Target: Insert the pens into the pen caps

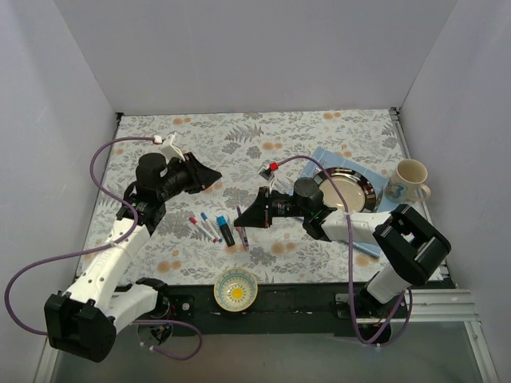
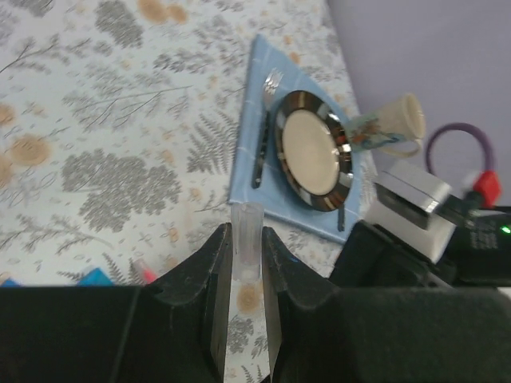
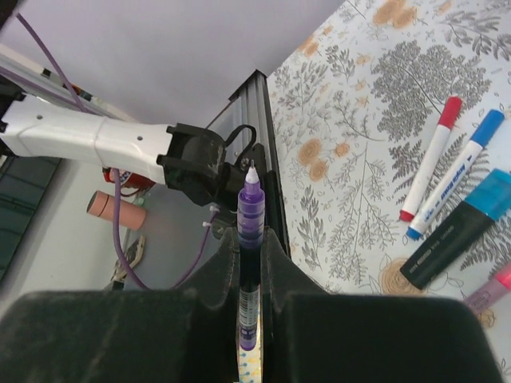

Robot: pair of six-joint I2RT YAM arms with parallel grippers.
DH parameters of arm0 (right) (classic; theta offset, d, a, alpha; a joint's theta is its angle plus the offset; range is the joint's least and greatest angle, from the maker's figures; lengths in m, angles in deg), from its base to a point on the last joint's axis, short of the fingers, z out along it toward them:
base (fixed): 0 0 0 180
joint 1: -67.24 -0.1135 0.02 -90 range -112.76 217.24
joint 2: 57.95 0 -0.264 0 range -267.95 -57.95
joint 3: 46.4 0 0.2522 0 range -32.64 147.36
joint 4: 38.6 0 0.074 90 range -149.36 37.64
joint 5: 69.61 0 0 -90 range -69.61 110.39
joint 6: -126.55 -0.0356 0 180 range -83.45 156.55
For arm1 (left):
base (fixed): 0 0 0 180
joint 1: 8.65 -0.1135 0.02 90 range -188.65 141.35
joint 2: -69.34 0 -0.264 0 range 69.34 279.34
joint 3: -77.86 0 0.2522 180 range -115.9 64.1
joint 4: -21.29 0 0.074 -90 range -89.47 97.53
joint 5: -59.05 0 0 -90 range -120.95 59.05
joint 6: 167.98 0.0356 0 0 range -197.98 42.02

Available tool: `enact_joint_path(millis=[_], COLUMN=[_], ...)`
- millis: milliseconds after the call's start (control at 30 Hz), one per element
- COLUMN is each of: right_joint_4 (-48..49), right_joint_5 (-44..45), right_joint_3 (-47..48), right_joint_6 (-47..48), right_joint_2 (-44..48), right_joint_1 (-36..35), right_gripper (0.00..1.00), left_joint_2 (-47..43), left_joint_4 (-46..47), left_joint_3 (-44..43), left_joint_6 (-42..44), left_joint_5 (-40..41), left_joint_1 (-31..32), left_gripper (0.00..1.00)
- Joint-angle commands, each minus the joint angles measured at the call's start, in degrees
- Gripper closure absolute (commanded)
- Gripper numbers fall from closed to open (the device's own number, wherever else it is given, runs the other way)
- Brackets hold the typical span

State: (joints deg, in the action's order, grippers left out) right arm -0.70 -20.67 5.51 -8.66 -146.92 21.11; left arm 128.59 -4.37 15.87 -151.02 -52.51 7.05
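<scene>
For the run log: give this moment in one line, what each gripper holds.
left gripper shut on clear pen cap | right gripper shut on purple pen, tip bare | pen and cap apart

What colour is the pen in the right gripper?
The pen is purple with a white tip, clearest in the right wrist view.
</scene>
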Motion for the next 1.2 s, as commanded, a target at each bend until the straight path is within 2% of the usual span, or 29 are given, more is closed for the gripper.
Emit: enact_joint_path(millis=[0, 200, 500, 1167], right_joint_4=[9.33, 12.32, 15.93, 15.49], right_joint_5=[-0.78, 2.2, 4.32, 4.06], right_joint_3=[3.68, 5.44, 8.16, 10.54], right_joint_6=[-3.12, -5.15, -8.49, -9.54], right_joint_2=[-1.64, -4.46, -7.44, -8.33], right_joint_1=[-0.8, -1.16, -1.68, -2.83], right_gripper=[0.99, 0.99, 0.99, 0.99], left_joint_2=[-4.48, -8.61, -11.69, -10.82], left_joint_4=[11.09, 20.41, 25.78, 26.14], left_joint_3=[2.69, 8.84, 13.15, 14.39], left_joint_6=[-0.09, -4.22, -5.8, -3.78], left_joint_5=[-8.23, -11.13, -11.49, -10.61], left_joint_1=[0.55, 0.82, 1.08, 1.17], left_gripper=[1.0, 1.0, 1.0, 1.0])
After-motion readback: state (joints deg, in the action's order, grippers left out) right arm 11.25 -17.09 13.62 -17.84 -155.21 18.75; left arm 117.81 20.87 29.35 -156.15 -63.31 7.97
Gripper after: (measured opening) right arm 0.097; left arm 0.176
